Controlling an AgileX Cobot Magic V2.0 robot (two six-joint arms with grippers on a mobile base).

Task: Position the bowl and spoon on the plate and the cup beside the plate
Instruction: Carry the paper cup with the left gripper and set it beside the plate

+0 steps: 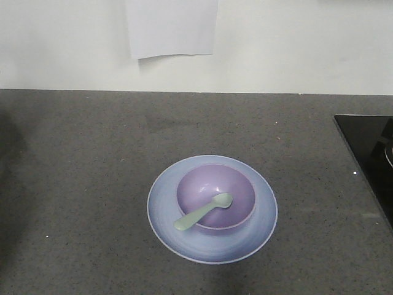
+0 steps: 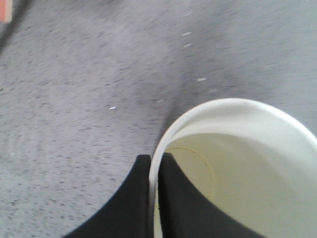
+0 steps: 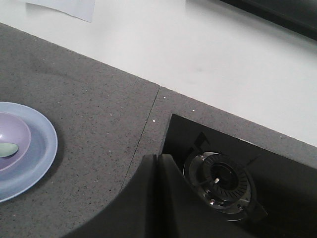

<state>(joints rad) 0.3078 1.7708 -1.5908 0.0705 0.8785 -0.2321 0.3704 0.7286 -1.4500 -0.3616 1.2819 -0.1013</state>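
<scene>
The spoon (image 1: 203,212) lies in the bowl (image 1: 216,195), on the plate (image 1: 164,215).

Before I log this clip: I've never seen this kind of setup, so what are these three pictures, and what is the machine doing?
This is a two-armed robot with a camera on each wrist and one looking forward over the counter.

The front view shows a grey speckled countertop. On it sits a pale blue plate; a purple bowl stands on the plate, and a mint-green spoon lies in the bowl, its handle over the rim.

The left wrist view looks down past the left pincer. Its dark fingers are closed on the wall of a white-lined cup, one outside, one inside.

The right wrist view shows the right pincer, shut and holding nothing, above the counter beside a gas burner.

The cup does not appear in the front view.
</scene>
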